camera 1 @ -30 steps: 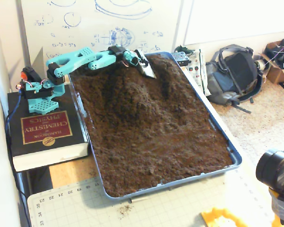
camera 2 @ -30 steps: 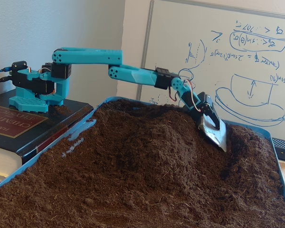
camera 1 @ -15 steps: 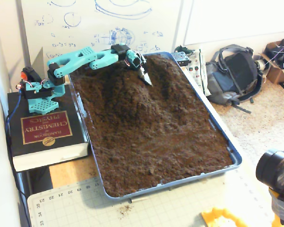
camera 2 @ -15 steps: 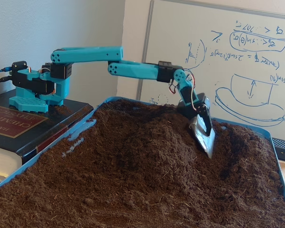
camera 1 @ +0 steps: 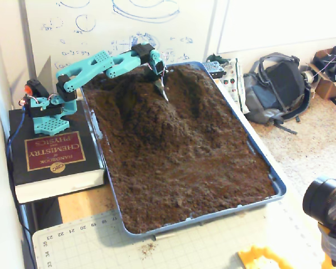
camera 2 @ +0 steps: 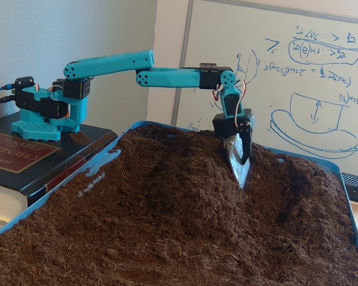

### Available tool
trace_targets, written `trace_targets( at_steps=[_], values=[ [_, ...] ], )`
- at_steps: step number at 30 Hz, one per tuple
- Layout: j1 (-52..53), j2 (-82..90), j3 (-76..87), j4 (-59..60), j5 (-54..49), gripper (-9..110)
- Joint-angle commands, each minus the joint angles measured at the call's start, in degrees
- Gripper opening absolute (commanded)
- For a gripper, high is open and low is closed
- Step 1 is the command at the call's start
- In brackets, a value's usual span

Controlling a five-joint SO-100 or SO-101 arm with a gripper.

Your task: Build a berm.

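While the teal plastic robot arm (camera 2: 167, 77) reaches out over the big blue tray (camera 1: 267, 169) full of dark brown dirt, its claw (camera 2: 239, 168) points almost straight down. A shiny metal scoop sits where the claw is, with its tip poking into the dirt. The claw is closed on the scoop, holding it.

The berm (camera 1: 157, 115), a long raised hump of loose, crumbly brown dirt, is at the end of the tray nearest the whiteboard (camera 2: 298, 71). The scoop touches its top, just beside a dip on the side away from the arm's base.

My guess is the job is partly done. A hump already stands up, with sloping sides. But it is lumpy and short, and most of the dirt in the tray, away from the whiteboard, lies low and flat. More dirt likely needs to be pulled up and shaped into a longer ridge.
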Motion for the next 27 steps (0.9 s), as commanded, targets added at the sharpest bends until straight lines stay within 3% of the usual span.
trace_targets(
  at_steps=[1, 10, 16, 22, 27],
  values=[
    [0.8, 8.3, -1.2, 2.5, 0.4, 0],
    [7.6, 22.8, -2.2, -0.4, 1.6, 0],
    [15.6, 24.1, -1.1, -18.6, 8.6, 0],
    [18.4, 9.7, -0.9, -39.9, 9.6, 0],
    [20.7, 8.9, 0.4, -45.9, 9.7, 0]
  ],
)
